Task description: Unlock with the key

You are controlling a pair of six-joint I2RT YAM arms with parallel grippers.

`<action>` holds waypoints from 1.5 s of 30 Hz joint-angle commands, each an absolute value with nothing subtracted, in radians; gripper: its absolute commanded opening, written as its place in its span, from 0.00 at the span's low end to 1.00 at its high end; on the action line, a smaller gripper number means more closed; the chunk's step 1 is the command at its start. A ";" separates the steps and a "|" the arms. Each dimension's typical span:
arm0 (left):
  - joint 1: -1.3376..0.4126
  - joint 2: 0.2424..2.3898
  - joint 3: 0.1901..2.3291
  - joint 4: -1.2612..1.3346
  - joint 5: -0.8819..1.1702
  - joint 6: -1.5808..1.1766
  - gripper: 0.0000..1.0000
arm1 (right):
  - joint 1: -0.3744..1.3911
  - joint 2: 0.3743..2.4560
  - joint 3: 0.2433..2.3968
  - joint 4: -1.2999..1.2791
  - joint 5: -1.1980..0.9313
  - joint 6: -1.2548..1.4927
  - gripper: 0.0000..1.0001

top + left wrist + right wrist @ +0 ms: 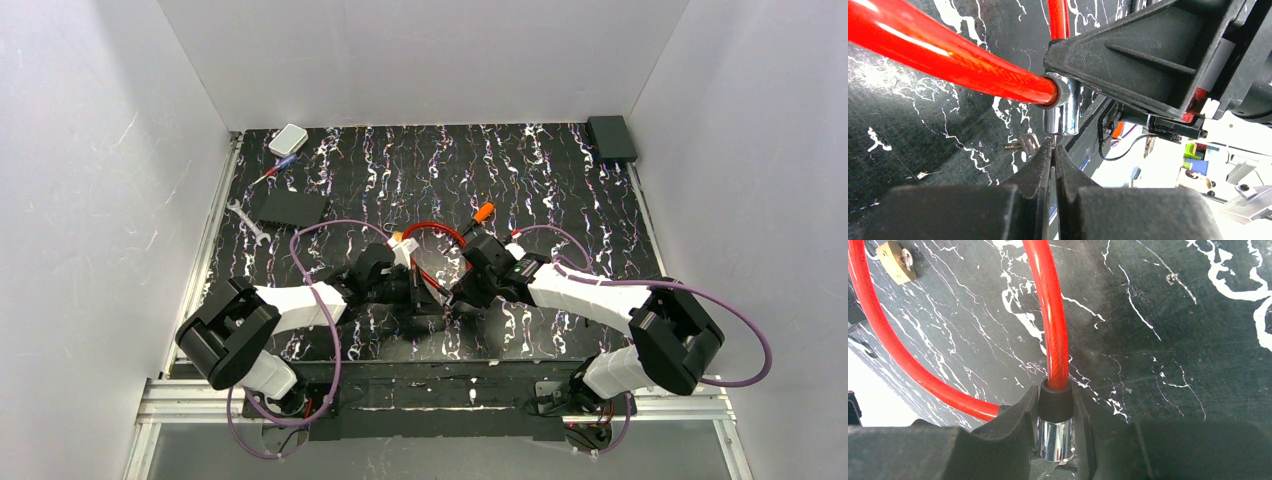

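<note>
Red cable loop (pixel 432 226) across the centre; open room over the far mat (pixel 420 160); black box (pixel 288 207) left.

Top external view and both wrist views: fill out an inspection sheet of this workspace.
Surface: black marbled mat on the table.
Job's things: red cable lock looped mid-mat; its chrome end sits between the right fingers; small silver key is by the left tips, hold unclear.
Clutter: orange-handled screwdriver beyond the loop, silver wrench, flat black box, white box, thin red-and-blue tool, black corner box, brass padlock.
Grippers: left gripper shut; right gripper shut on the lock's end.
Cables: purple leads loop off both arms.
Surroundings: white walls; metal rail at the near edge.
</note>
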State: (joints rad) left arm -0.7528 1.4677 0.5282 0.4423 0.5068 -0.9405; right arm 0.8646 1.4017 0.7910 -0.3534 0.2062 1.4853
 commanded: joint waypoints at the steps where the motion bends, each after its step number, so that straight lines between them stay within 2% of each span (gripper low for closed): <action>1: -0.763 1.475 0.537 0.455 0.522 -0.939 0.00 | 0.867 1.394 0.830 -0.322 0.206 1.499 0.01; 12: -0.763 1.512 0.576 0.460 0.483 -0.988 0.00 | 0.871 1.385 0.816 -0.317 0.171 1.507 0.01; 21: -0.757 1.559 0.630 0.460 0.482 -0.994 0.00 | 0.939 1.382 0.831 -0.326 0.173 1.541 0.01; 32: -0.736 1.527 0.615 0.451 0.504 -0.962 0.00 | 0.942 1.359 0.841 -0.368 0.211 1.551 0.01; 37: -0.739 1.405 0.728 0.096 0.384 -0.673 0.00 | 0.942 1.417 0.923 -0.452 0.170 1.556 0.01; 39: -0.770 1.374 0.798 -0.088 0.275 -0.550 0.00 | 0.942 1.426 0.951 -0.478 0.166 1.556 0.01; 45: -0.823 1.332 0.838 -0.191 0.117 -0.423 0.00 | 0.942 1.446 0.990 -0.500 0.144 1.559 0.01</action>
